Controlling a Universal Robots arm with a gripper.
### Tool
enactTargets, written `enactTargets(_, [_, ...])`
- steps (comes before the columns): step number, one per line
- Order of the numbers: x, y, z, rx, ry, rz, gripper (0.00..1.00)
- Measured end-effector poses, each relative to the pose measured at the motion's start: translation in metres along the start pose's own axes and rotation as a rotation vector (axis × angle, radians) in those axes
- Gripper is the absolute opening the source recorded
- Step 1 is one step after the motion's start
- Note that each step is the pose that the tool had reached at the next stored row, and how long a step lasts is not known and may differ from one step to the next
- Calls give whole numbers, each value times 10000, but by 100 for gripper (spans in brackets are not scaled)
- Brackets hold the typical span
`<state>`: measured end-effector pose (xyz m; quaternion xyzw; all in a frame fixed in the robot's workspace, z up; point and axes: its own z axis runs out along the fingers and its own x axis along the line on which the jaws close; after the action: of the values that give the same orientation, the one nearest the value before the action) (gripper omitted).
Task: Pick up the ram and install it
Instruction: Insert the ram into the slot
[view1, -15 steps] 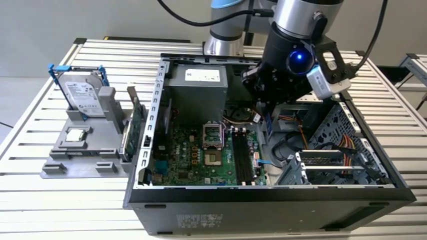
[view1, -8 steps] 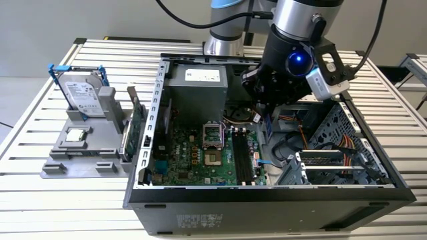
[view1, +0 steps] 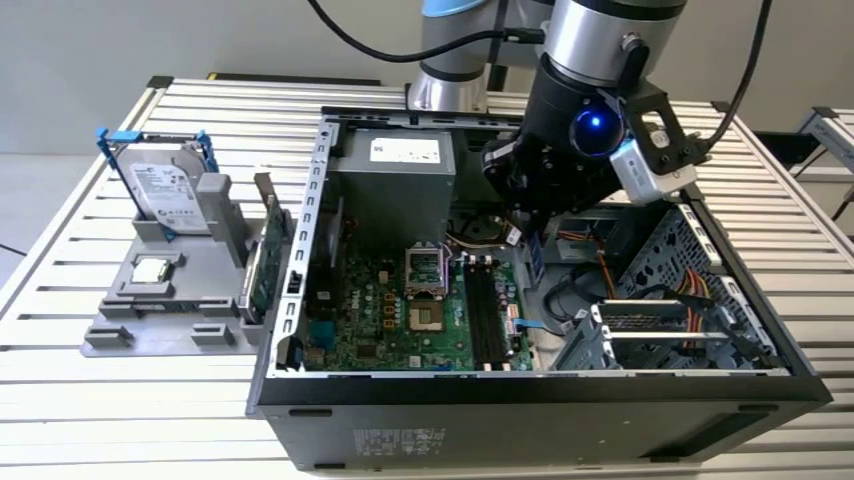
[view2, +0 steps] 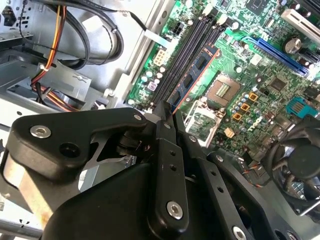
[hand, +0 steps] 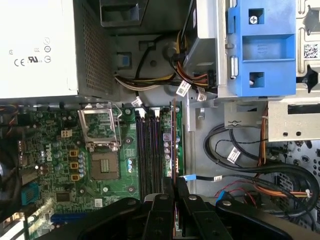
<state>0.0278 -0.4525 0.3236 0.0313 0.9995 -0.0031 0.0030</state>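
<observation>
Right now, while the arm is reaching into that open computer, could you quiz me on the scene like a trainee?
1. True or false: the fingers are shut on the ram.
2. Which part is the ram nearest? A) the memory slots on the green motherboard; B) the power supply; C) the fan.
3. In the exterior view, what grey thing stands in the blue frame, to the exterior view's left of the case?

Key: 1 true; 2 A; 3 a hard drive.
</observation>
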Motion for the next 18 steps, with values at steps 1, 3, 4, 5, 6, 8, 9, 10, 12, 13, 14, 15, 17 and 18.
enactTargets(1, [0,0,4,9,0,0,0])
enactTargets(3, [0,0,15,29,-2,0,0])
enactTargets(4, [0,0,20,39,-3,0,0])
enactTargets(5, [0,0,25,50,-3,0,0])
enactTargets(6, [0,0,30,61,-4,0,0])
enactTargets(8, [0,0,39,74,-4,0,0])
enactTargets(9, [0,0,40,76,-5,0,0])
enactTargets(10, [0,0,40,77,-4,0,0])
enactTargets(12, [0,0,42,75,-5,0,0])
enactTargets(13, [0,0,42,75,-5,0,0])
enactTargets(14, [0,1,44,75,-5,0,0])
enactTargets(15, [0,3,50,71,-6,0,0])
enactTargets(17, [1,4,64,72,-6,7,0])
enactTargets(18, [1,4,71,73,-5,16,0])
